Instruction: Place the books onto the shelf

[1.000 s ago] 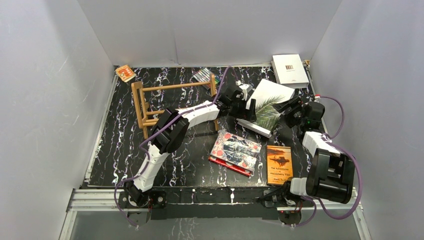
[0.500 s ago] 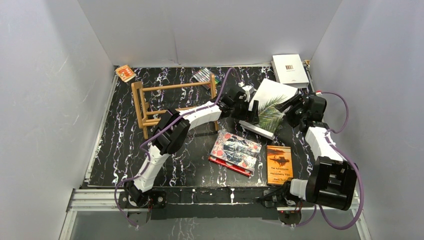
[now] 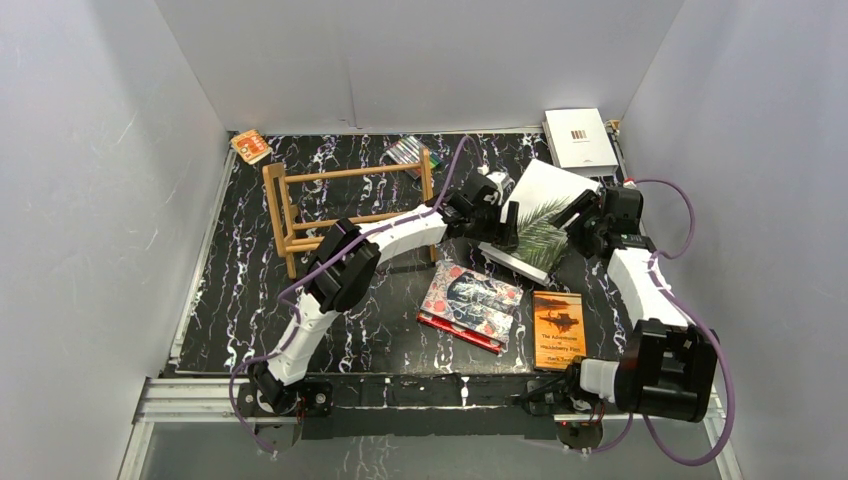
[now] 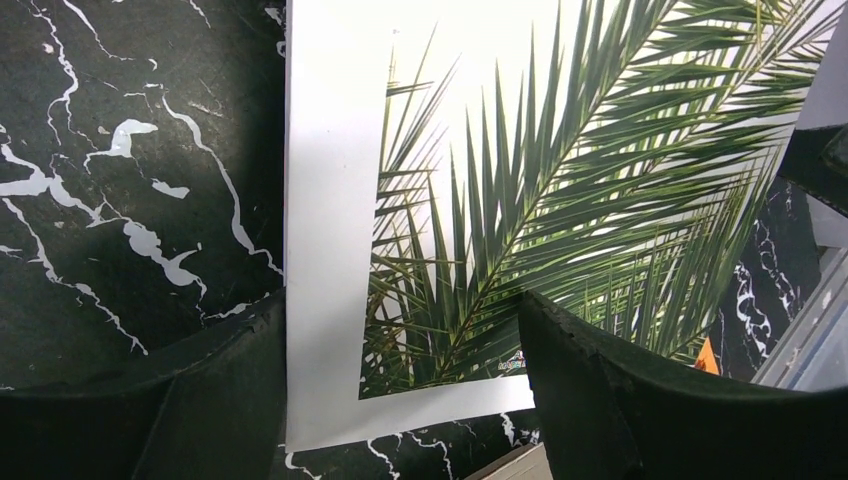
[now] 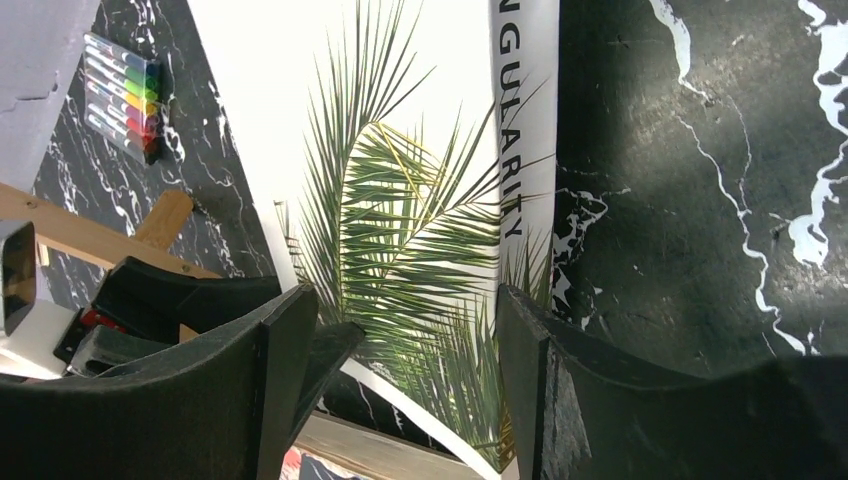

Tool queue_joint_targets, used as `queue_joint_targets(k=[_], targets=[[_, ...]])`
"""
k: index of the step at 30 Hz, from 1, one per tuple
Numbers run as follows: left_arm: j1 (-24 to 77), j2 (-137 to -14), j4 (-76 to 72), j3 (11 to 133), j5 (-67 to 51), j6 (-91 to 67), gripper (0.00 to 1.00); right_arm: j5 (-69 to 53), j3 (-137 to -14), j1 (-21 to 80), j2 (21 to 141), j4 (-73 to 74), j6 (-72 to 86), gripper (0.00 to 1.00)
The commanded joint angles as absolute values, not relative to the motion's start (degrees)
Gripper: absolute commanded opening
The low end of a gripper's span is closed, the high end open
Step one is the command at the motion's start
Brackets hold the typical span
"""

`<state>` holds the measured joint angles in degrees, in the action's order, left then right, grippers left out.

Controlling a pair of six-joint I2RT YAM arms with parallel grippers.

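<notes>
Right gripper [image 3: 577, 215] has closed in on the white palm-leaf book [image 3: 545, 190], just right of the brown wooden dowel shelf [image 3: 345, 173], opposite the left gripper [image 3: 503, 226]; both gape wide, holding nothing. No book shelved yet

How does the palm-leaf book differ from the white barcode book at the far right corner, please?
The palm-leaf book has green fronds on its cover; the barcode book is plain white with a small barcode. The palm-leaf book lies askew between the left gripper and right gripper; the barcode book lies at the far corner, away from both. Both are white and off the shelf.
</notes>
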<state>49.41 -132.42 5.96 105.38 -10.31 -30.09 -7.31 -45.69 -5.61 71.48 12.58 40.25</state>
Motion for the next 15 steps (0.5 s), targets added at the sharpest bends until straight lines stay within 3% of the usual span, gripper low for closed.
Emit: queue_joint_targets(k=[1, 15], targets=[[51.71, -126.85, 6.52, 107.41, -7.74, -27.62, 0.74, -12.22, -43.57, -3.79, 66.21, 9.03, 41.87, 0.73], [51.92, -123.95, 9.02, 112.27, -9.49, -27.77, 0.73, -13.31, -44.78, -3.78, 64.75, 7.81, 43.39, 0.74]])
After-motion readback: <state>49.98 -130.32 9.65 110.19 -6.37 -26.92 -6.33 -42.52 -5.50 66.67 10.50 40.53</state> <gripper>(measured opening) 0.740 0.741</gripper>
